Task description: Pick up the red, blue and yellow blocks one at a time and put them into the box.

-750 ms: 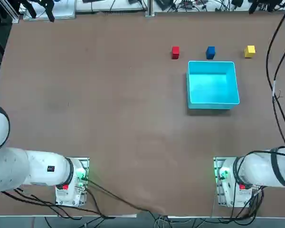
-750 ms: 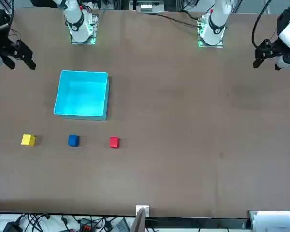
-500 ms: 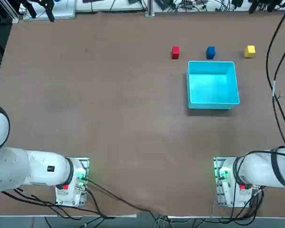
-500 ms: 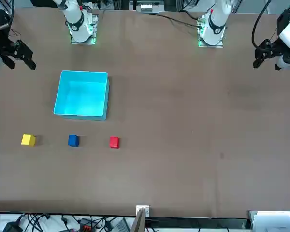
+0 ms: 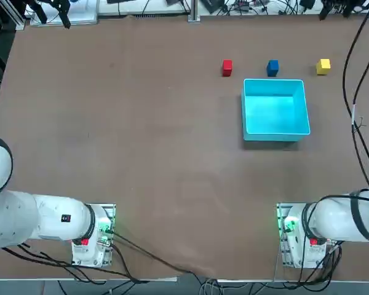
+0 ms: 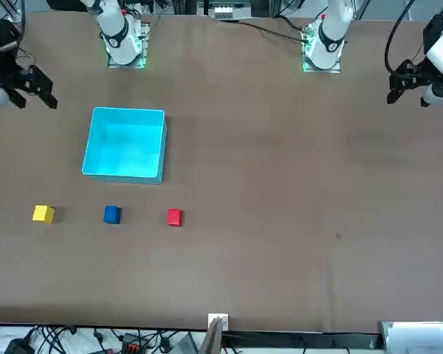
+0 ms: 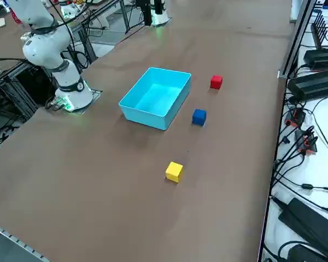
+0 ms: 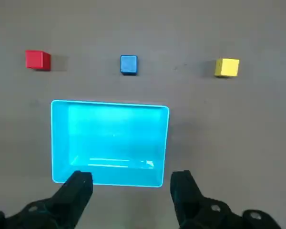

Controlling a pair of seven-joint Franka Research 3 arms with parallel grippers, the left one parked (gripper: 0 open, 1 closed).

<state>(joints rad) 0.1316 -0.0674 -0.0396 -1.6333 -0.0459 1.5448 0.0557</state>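
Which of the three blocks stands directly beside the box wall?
The blue block: it sits just past the middle of the box's far wall, between the red block and yellow block, which lie off the corners.

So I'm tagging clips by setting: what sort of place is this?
Probably a robotics lab: a brown table bearing only coloured blocks and a cyan box, cables along its edges, the right gripper open above.

Even, bright overhead light throws only faint shadows on the table (image 5: 141,123), with every view in focus.
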